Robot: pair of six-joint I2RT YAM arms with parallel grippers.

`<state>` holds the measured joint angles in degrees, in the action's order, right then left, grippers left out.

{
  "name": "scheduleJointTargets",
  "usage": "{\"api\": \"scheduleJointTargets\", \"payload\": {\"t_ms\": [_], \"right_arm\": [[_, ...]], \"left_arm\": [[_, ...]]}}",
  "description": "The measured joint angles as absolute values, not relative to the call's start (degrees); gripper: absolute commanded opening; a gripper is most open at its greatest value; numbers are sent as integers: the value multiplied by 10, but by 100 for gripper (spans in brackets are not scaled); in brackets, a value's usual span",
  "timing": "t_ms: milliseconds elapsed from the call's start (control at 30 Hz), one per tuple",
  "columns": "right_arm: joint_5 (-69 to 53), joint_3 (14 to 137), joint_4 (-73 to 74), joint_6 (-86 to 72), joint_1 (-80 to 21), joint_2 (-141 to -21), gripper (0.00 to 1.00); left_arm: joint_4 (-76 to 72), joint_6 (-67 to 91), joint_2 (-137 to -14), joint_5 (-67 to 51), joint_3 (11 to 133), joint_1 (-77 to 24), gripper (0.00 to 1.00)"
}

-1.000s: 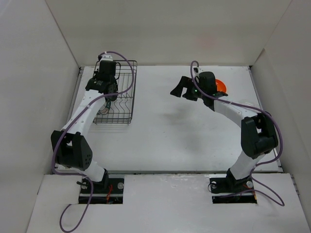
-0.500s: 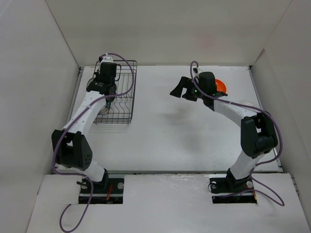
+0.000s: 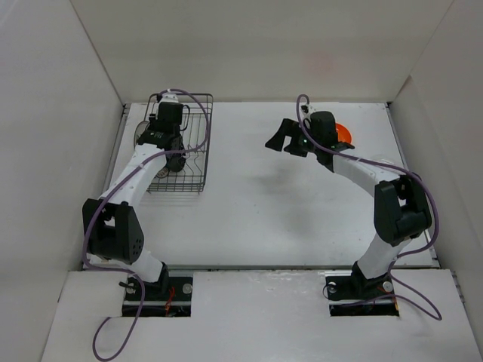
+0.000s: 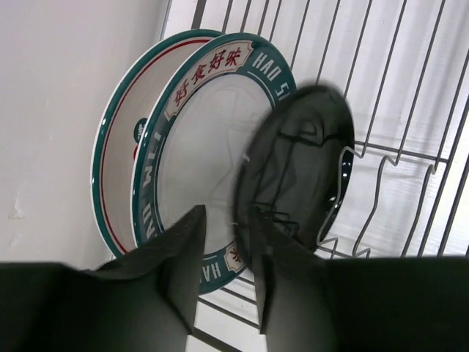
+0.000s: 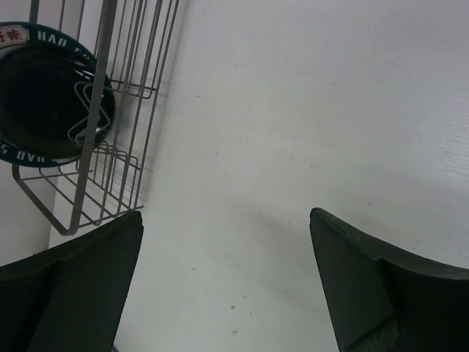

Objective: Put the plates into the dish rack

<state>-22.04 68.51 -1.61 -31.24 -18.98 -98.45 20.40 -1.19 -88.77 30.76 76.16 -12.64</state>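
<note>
Glossy black glaze marks the small plate [image 4: 300,169] standing on edge between the tines of the dish rack [image 5: 97,95], in front of the green-rimmed plate [image 4: 198,169] and the red-patterned plate [image 4: 117,169]. The left gripper [image 4: 227,216] has its fingers narrowly parted. The black rim lies against one finger and pale plate shows past the other, so we judge it unclamped. The right gripper [image 5: 226,216] is spread wide and holds nothing. The orange plate [image 3: 344,133] lies on the table [image 3: 264,204] by that arm, partly hidden. We expect it to be rigid, light, slick and chippable (probably glazed ceramic). We would pinch its rim, squeezing firmly enough that it cannot slide.
</note>
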Motion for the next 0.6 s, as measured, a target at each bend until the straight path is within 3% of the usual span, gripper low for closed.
{"api": "scheduleJointTargets", "payload": {"t_ms": [33, 100, 267, 500, 600], "right_arm": [[-218, 685, -16, -312, -188, -985, 100], [-212, 685, -16, -312, -183, -985, 100], [-202, 670, -15, -310, -138, -979, 100], [-100, 651, 33, -303, -28, -926, 100], [-70, 653, 41, -299, 22, -926, 100]], "left_arm": [[202, -12, -888, 305, 761, -126, 40], [198, -15, -888, 300, 759, -126, 47], [199, -21, -888, 282, 758, -126, 58], [252, -26, -884, 199, 809, -126, 98], [272, -25, -872, 151, 851, -126, 100]]}}
